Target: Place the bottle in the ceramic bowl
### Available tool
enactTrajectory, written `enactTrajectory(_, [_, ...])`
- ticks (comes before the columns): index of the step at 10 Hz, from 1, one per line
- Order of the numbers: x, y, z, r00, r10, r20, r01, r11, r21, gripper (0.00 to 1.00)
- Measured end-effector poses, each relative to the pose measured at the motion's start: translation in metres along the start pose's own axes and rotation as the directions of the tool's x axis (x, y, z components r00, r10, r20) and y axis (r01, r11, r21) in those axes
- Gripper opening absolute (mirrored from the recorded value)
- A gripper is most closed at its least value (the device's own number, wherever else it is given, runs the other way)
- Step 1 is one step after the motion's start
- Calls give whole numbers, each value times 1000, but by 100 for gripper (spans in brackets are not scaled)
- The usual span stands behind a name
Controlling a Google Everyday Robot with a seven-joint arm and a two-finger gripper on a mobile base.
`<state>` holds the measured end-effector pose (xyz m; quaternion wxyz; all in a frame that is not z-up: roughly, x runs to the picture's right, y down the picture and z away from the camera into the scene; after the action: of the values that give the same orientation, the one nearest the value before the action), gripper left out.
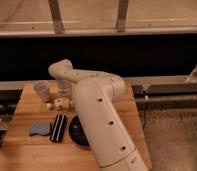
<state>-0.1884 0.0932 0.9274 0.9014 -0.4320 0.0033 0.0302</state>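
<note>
The bottle (61, 103) is cream-white with a yellowish band and lies on its side on the wooden table (22, 150), just right of a translucent cup. The gripper (65, 94) hangs from the cream-white arm's wrist, directly over the bottle and close above it or touching it. The ceramic bowl (75, 132) is a glossy black dish at the table's front middle. Its right part is hidden behind the arm's thick forearm (102, 125).
A translucent plastic cup (42, 90) stands at the back left. A black oblong object (58, 128) and a blue-grey cloth-like item (39, 129) lie left of the bowl. A dark wall and rail run behind the table.
</note>
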Motion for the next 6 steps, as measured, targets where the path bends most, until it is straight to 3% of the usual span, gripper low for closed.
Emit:
enactTrajectory(3, [10,-4,-26,998,40,45,-42,999,35,0])
enactTrajectory(6, [40,-5,-82,988,124,95,-136,982,130,0])
